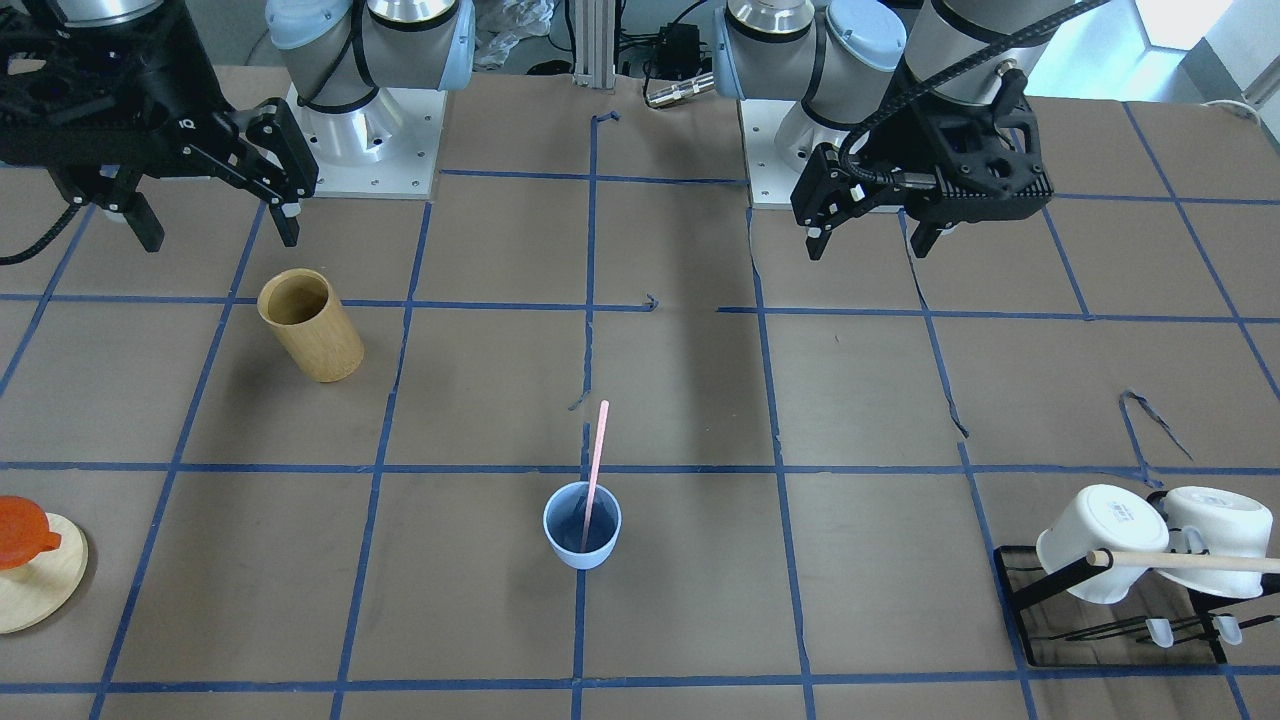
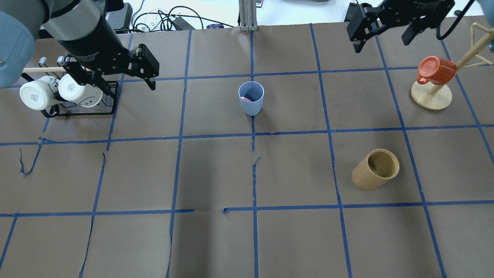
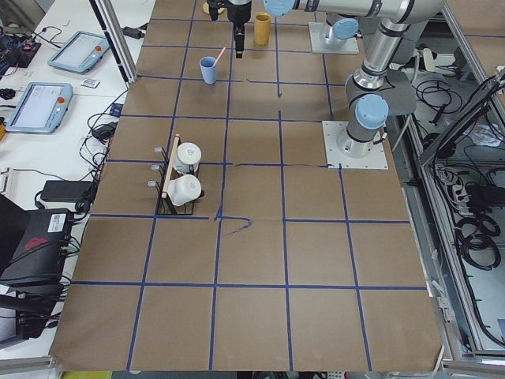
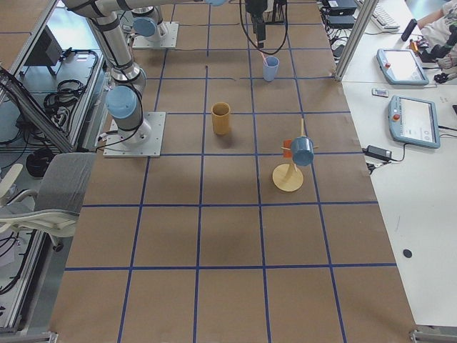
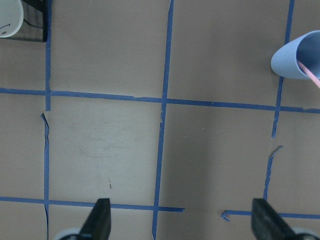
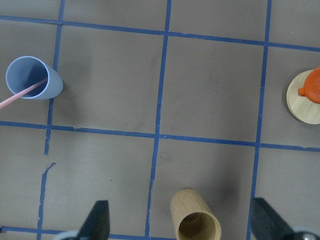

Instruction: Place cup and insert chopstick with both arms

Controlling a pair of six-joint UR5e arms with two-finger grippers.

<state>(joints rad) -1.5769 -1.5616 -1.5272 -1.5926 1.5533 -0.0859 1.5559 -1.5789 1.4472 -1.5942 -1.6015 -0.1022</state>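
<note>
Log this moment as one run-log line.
blue plastic cup: standing upright | thin pink chopstick: inside cup, leaning on rim | left gripper: open, empty | right gripper: open, empty

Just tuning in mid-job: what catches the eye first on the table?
The blue cup stands at the table's centre with the pink chopstick leaning out of it. The left gripper and right gripper hang open and empty near the robot's bases; a bamboo cup stands on the right arm's side.
</note>
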